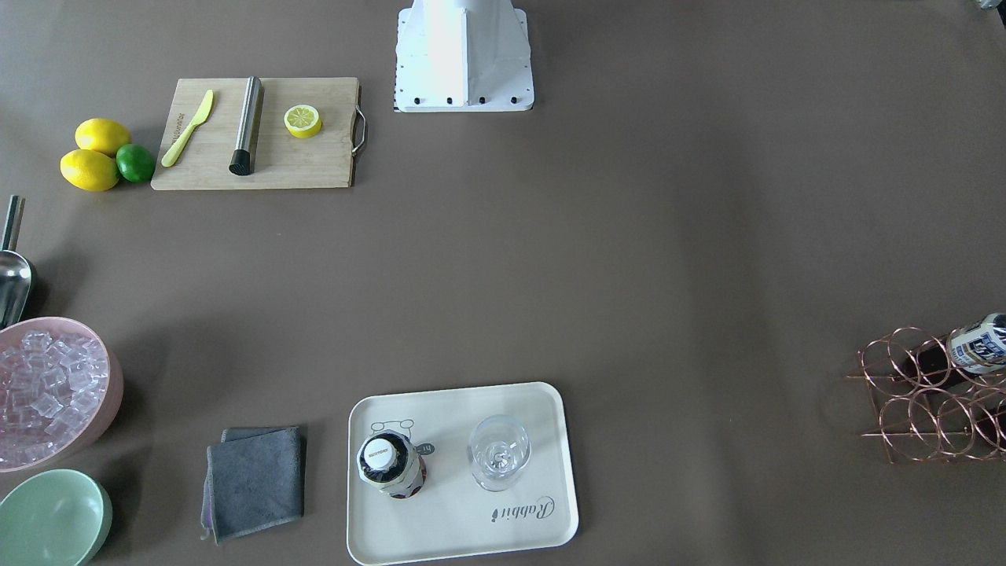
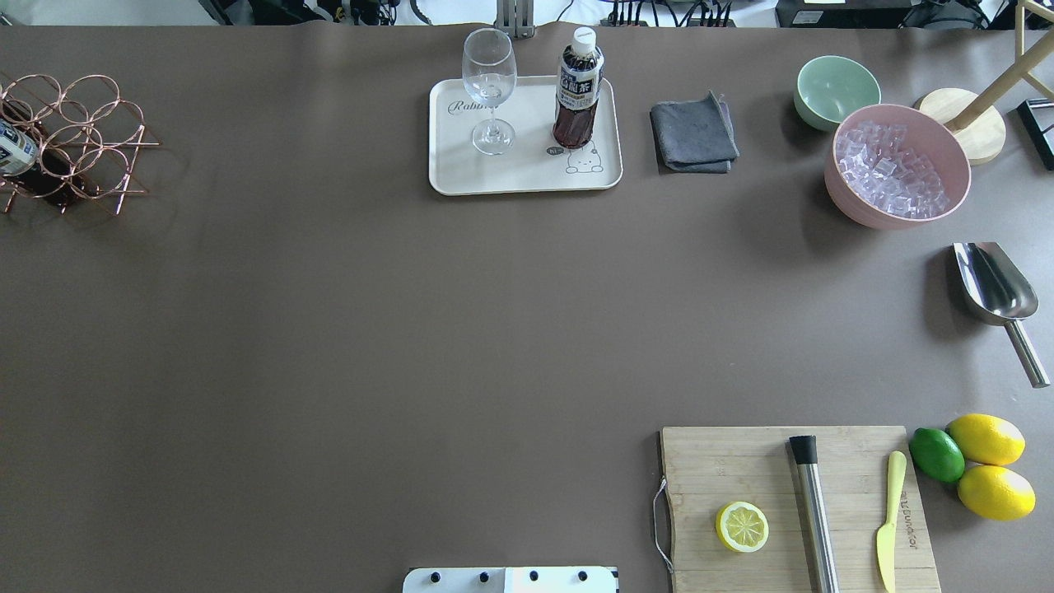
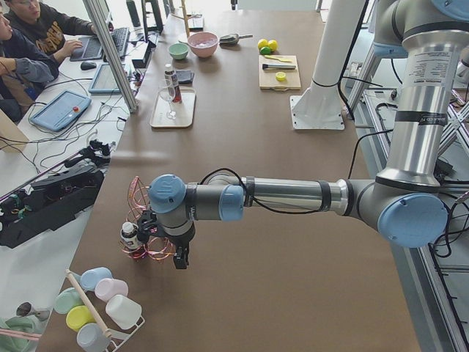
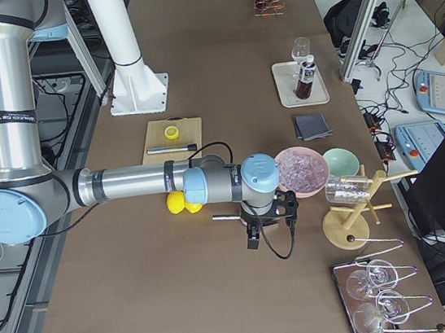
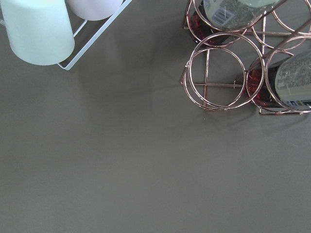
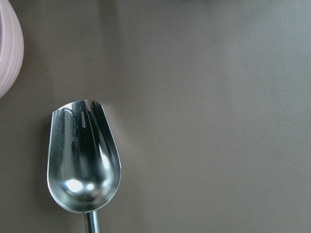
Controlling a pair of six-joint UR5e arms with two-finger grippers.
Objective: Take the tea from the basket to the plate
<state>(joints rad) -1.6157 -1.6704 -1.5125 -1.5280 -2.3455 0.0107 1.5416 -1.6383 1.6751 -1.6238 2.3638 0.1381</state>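
Observation:
One tea bottle stands upright on the cream plate, and shows in the overhead view on the plate. The copper wire basket holds more tea bottles lying in its rings. My left gripper hangs over the table just beside the basket; I cannot tell whether it is open or shut. My right gripper hangs over the metal scoop near the pink bowl; I cannot tell its state either. Neither wrist view shows fingers.
A stemmed glass shares the plate. A grey cloth, pink ice bowl and green bowl lie beside it. A cutting board carries a knife, steel rod and lemon half, with lemons and a lime nearby. A cup rack stands near the basket.

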